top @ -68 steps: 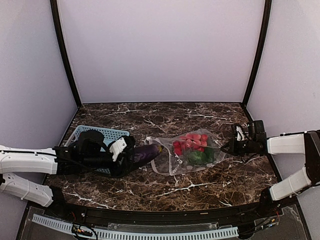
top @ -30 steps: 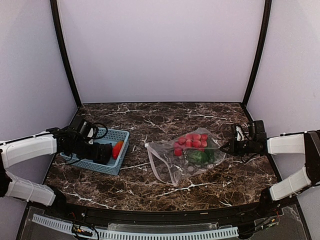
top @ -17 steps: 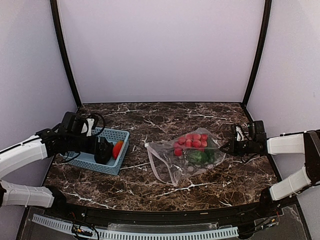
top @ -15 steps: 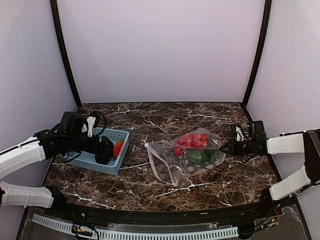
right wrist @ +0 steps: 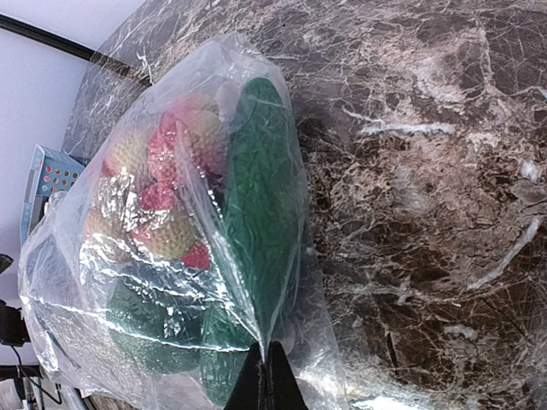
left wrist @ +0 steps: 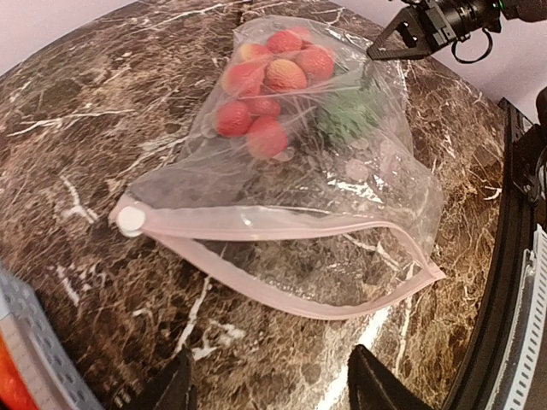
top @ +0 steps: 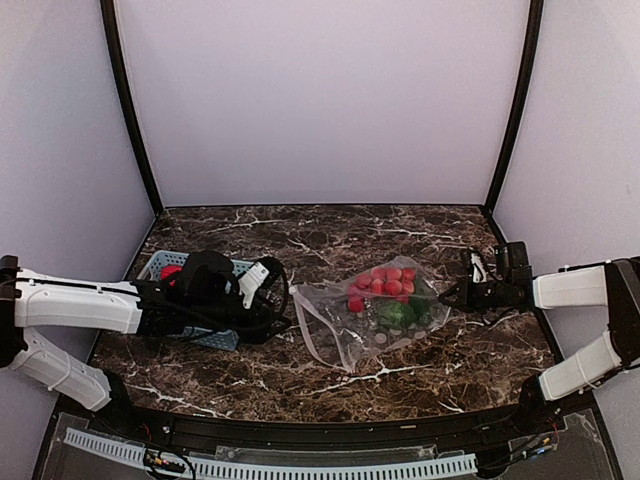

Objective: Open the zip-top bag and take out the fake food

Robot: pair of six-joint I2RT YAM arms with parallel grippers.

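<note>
My left jaws (left wrist: 278,389) stand wide and empty just short of the clear, crinkly zip-top bag (left wrist: 342,188) on the dark marble table (top: 400,230). Half a second ago they hung over the light-blue perforated plastic basket (top: 150,265), so they have swung back across. The dark purple eggplant they carried a couple of seconds ago is gone from them and I cannot see it now; a red piece (top: 170,272) shows in the basket. I judge one delivery done and the next fetch starting. Just beyond my fingertips the pale pink zip strip (left wrist: 282,303) gapes, its two lips apart. Deeper in, the cluster of red balls (left wrist: 265,85) and the green vegetable (left wrist: 350,115) lie inside the bag, unmoved. At the far end my right jaws (right wrist: 269,376) stay pinched on the bag's closed corner, anchoring it as before
</note>
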